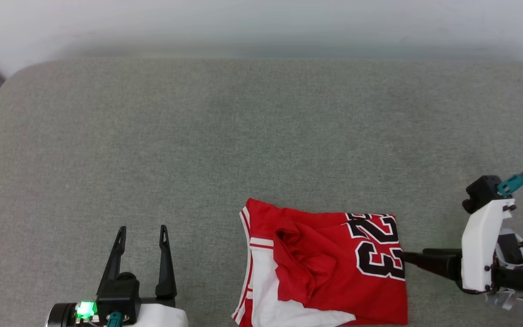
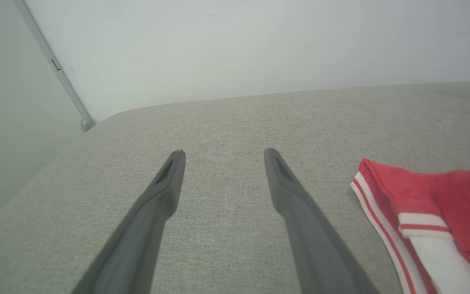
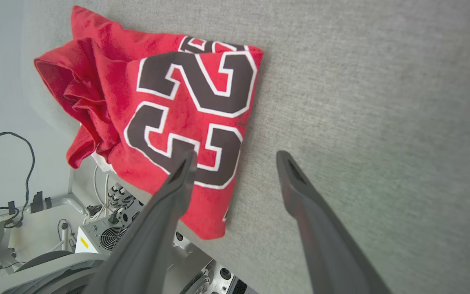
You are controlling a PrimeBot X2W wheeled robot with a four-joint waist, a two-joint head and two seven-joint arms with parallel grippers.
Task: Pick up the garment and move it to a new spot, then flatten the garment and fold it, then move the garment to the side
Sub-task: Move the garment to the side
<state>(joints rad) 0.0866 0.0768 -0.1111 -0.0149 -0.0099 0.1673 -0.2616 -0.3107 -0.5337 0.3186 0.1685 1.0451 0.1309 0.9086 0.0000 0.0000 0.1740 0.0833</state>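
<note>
The garment (image 1: pixel 325 268) is a red jersey with white sleeve fabric, striped trim and a black "23". It lies folded in a rumpled bundle at the near edge of the grey cushioned surface (image 1: pixel 243 136). My right gripper (image 1: pixel 407 258) reaches in from the right with its fingers slanting down at the garment's right edge. In the right wrist view this gripper (image 3: pixel 235 154) is open: one finger lies over the numbered part of the garment (image 3: pixel 178 102), the other over bare cushion. My left gripper (image 1: pixel 142 229) rests open and holds nothing, to the left of the garment (image 2: pixel 443 196).
A pale wall (image 1: pixel 261 22) runs behind the cushion's far edge. The cushion's rounded corner (image 2: pixel 96 122) lies ahead of the left gripper (image 2: pixel 223 153). Below the near edge, the right wrist view shows the robot's base (image 3: pixel 108 237) with a fan grille and cables.
</note>
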